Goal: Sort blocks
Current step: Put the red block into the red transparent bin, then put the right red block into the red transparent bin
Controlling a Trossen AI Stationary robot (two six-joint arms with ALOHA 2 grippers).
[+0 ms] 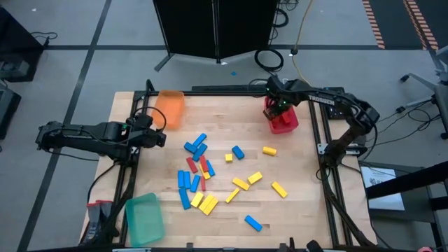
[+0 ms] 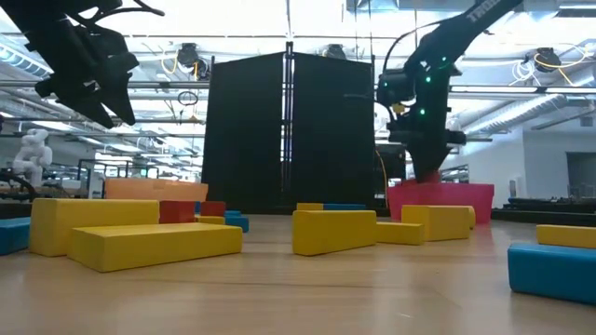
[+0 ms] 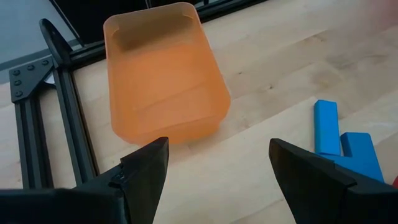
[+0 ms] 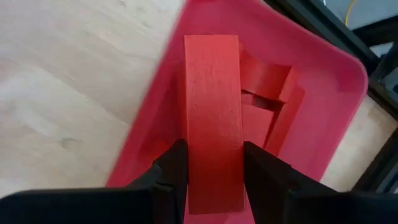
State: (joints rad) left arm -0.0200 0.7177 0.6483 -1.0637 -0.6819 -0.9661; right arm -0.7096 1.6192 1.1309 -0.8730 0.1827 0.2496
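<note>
Drop-off step: right gripper [image 4: 211, 167] pinches 1 small red rectangular block [image 4: 212, 118] over the red plastic tray [image 1: 283, 123] (a few reds already inside). Next, judged: let go. Left gripper [image 3: 217, 168] spread, empty, near the orange plastic tray [image 3: 163, 74]. Tray's exact count hidden.

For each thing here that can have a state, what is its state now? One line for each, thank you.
Right gripper: shut on a red block, above the red tray.
Red tray: already holds several red blocks.
Left gripper: open, holding nothing, near the orange tray.
Orange tray: upright, empty.
Green tray: at the table's near left corner; contents cannot be told.
Loose blocks: red, blue and yellow, still mixed on the table.
</note>
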